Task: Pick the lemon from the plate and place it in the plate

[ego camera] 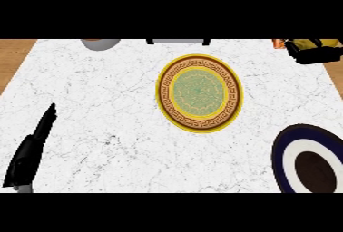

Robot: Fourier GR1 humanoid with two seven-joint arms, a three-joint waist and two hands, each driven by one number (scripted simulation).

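Neither plate has a lemon on it. A yellow-rimmed plate (199,93) with a green and brown pattern lies at the counter's middle, bare. A dark blue plate (309,159) with a white ring and brown centre sits at the lower right, cut by the edge, also bare. At the far right corner a black shape that looks like my right hand (313,55) curls round something yellow, seemingly the lemon (306,44); most of it is cut off. My left hand (28,152) rests at the lower left, fingers straight, holding nothing.
A grey round object (100,43) and a dark-framed item (178,41) sit at the counter's far edge. A small orange bit (278,43) shows beside the right hand. Brown wood borders the white marble counter (100,99) on both sides.
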